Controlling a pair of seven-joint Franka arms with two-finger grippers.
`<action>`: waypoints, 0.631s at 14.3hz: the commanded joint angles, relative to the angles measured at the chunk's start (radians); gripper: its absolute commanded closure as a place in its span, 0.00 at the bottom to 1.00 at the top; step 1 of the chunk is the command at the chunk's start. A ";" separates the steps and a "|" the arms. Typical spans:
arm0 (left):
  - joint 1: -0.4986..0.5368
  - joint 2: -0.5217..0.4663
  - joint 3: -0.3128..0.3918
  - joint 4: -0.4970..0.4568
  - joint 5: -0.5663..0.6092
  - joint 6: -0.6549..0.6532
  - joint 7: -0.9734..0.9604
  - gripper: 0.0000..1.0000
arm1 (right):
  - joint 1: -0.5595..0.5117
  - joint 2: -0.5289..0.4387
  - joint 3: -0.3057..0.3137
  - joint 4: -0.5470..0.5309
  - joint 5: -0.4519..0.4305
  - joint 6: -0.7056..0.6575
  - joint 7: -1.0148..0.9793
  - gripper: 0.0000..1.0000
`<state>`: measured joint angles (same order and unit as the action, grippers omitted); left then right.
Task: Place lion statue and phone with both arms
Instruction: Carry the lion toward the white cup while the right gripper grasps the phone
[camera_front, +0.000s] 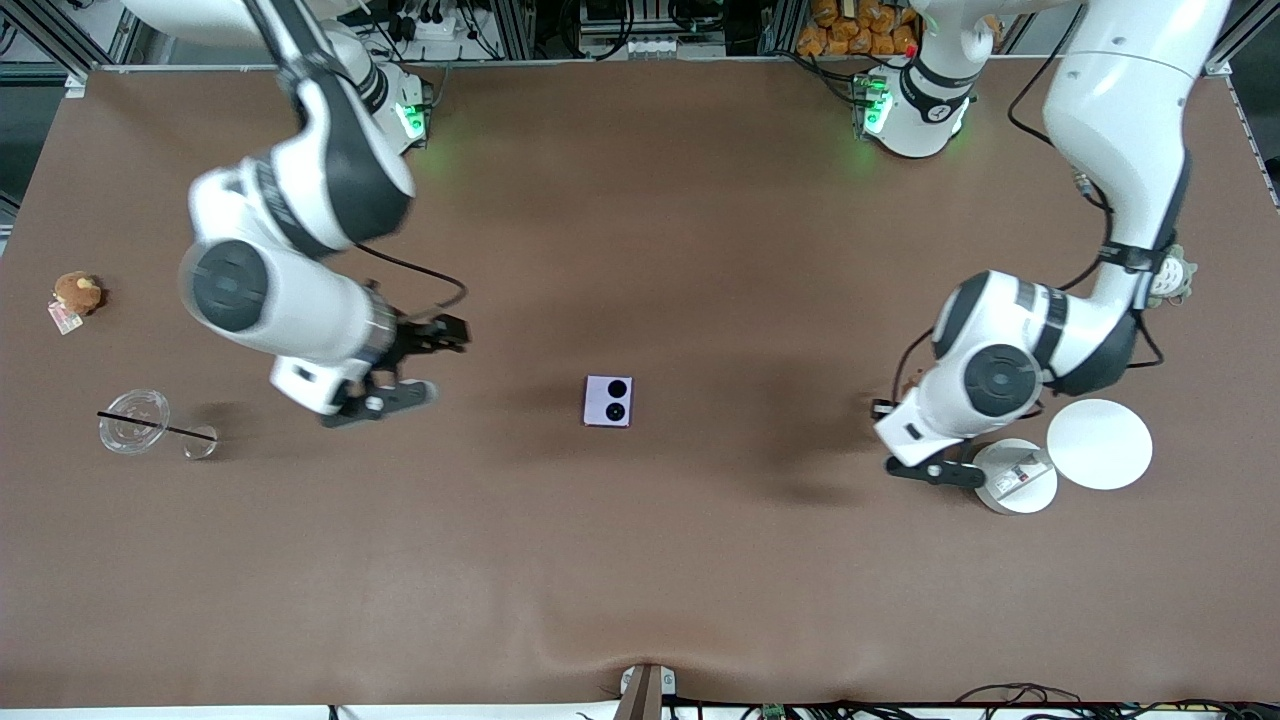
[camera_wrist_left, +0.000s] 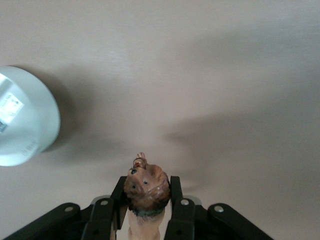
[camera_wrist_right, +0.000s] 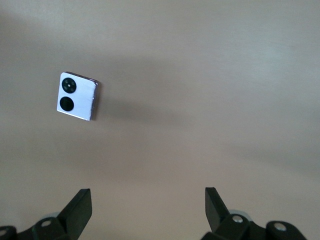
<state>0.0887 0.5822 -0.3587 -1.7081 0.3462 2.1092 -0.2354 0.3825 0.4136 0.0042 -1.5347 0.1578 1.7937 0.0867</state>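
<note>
The small square lavender phone (camera_front: 608, 401) already lies flat mid-table (camera_front: 640, 560), with the right gripper (camera_wrist_right: 147, 207) high up and well off to one side, fingers apart and empty. The tiny reddish-brown lion statue (camera_wrist_left: 146, 192) is yet to be placed: it sits clamped in the left gripper's (camera_wrist_left: 147, 207) fingers above bare table beside the white round box (camera_front: 1015, 476).

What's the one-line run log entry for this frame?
left tool: shut on reddish-brown lion statue, beside white round box | right tool: open, empty | square lavender phone: flat on table, mid-table
</note>
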 joint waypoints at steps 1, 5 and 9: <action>0.043 0.001 -0.017 -0.033 0.077 0.043 -0.001 1.00 | 0.059 0.106 -0.009 0.025 0.017 0.093 0.015 0.00; 0.071 0.038 -0.013 -0.015 0.097 0.092 -0.001 1.00 | 0.131 0.250 -0.010 0.033 0.019 0.277 0.062 0.00; 0.081 0.073 -0.011 0.007 0.096 0.142 -0.004 1.00 | 0.202 0.353 -0.010 0.108 0.017 0.375 0.257 0.00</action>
<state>0.1540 0.6299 -0.3597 -1.7225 0.4146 2.2214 -0.2342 0.5569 0.7184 0.0044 -1.5074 0.1647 2.1795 0.2668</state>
